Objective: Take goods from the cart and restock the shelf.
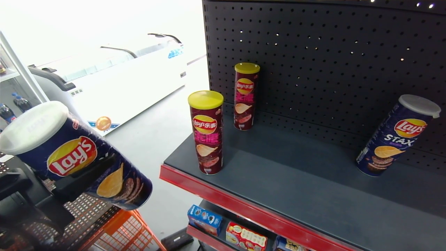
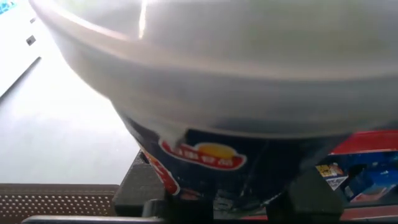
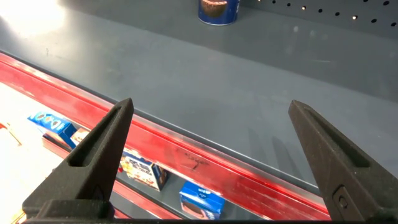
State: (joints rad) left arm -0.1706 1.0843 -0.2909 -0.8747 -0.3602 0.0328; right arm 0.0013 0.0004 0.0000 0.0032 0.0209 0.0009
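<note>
We logged the left tool (image 1: 85,174) clamped on the blue can (image 1: 69,155), tilted with its lid away from the shelf (image 1: 278,174), over the cart (image 1: 115,226) off the shelf's left edge; the right tool (image 3: 210,106) hung apart and empty above the front edge.

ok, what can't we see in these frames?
Left wrist view: dark blue cylindrical chip can with white lid, in the left hand, close and blurred, hiding what lies behind.
Head view: contents of the orange wire cart, hidden by that can and the frame edge.
Right wrist view: past the open right hand, another dark blue can on the grey metal shelf, cropped to its base.
</note>
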